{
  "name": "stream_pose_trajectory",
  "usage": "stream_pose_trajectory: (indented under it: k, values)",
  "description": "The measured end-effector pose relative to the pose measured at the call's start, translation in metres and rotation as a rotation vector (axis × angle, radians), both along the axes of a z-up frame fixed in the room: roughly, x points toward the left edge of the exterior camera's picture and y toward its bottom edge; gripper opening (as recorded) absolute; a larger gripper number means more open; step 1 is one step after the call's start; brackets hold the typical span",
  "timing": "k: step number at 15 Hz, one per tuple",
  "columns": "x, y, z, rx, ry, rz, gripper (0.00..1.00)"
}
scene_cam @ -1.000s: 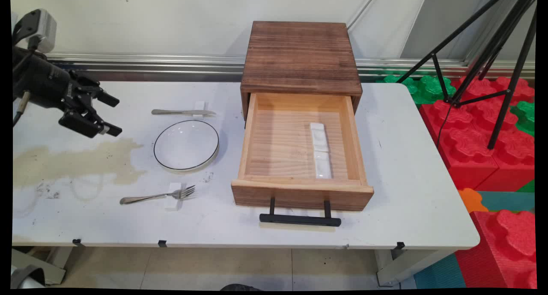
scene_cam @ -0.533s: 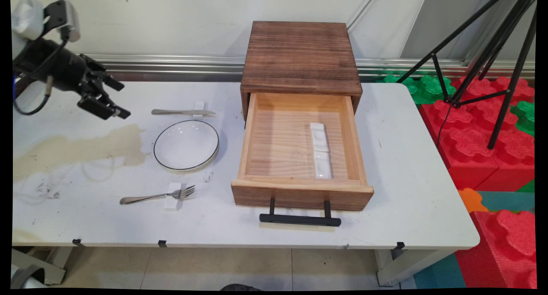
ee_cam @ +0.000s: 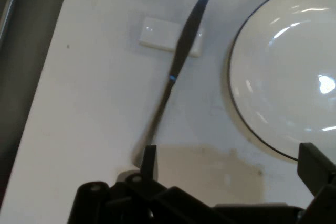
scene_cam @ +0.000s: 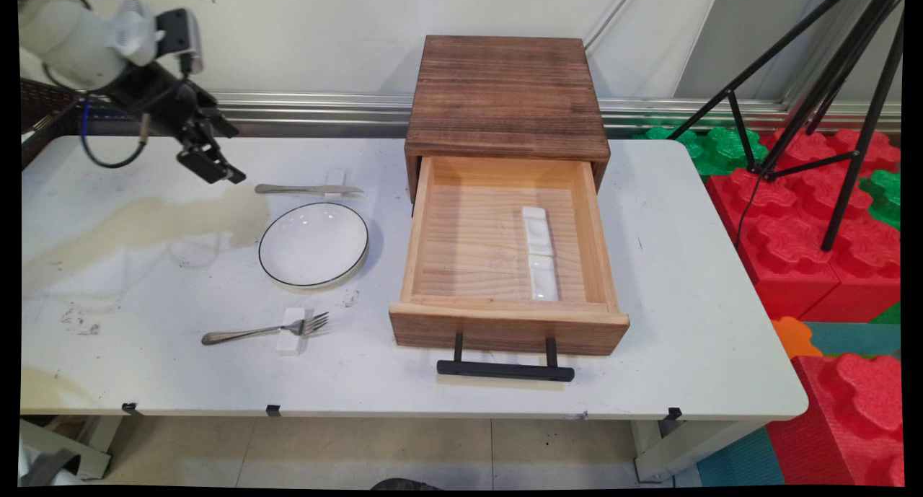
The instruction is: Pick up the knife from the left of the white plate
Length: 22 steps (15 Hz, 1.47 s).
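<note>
My gripper (scene_cam: pixel 235 156) hangs open and empty above the table's back left, just left of the handle of a silver knife (scene_cam: pixel 306 189). The knife's blade lies across a small white rest (scene_cam: pixel 337 181). In the hand view the knife (ee_cam: pixel 178 66) runs up from beside my left fingertip (ee_cam: pixel 149 162), over its rest (ee_cam: pixel 156 34), with my gripper (ee_cam: pixel 231 166) open below it. A white plate with a black rim (scene_cam: pixel 314 244) lies in front of the knife and shows at the right of the hand view as the plate (ee_cam: pixel 289 72).
A fork (scene_cam: pixel 265 330) lies on a white rest (scene_cam: pixel 291 330) near the front edge. A wooden cabinet (scene_cam: pixel 506 93) has its drawer (scene_cam: pixel 505 324) pulled open, with white rests (scene_cam: pixel 541 253) inside. A brownish stain (scene_cam: pixel 144 230) spreads on the left. A tripod (scene_cam: pixel 815 86) and foam blocks stand on the right.
My gripper has moved right and toward the back of the table, from over the stain to beside the knife's handle. It has stayed open. Nothing on the table has shifted.
</note>
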<state>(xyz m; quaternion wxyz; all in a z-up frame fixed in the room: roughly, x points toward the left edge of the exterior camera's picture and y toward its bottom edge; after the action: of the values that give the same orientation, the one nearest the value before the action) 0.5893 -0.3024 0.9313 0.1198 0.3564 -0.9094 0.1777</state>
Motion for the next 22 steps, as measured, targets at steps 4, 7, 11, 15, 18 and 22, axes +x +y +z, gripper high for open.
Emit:
stream_pose_trajectory:
  k: [4, 7, 11, 15, 18, 22]
  values:
    - [0.000, -0.042, -0.019, 0.035, -0.033, -0.052, 1.00]
    - [0.000, -0.071, -0.036, 0.061, -0.048, -0.096, 1.00]
    - [0.002, -0.105, -0.056, 0.089, -0.067, -0.147, 1.00]
    - [0.002, -0.127, -0.075, 0.120, -0.074, -0.193, 1.00]
    - [0.003, -0.141, -0.089, 0.145, -0.069, -0.218, 1.00]
    - [0.003, -0.155, -0.105, 0.167, -0.062, -0.242, 1.00]
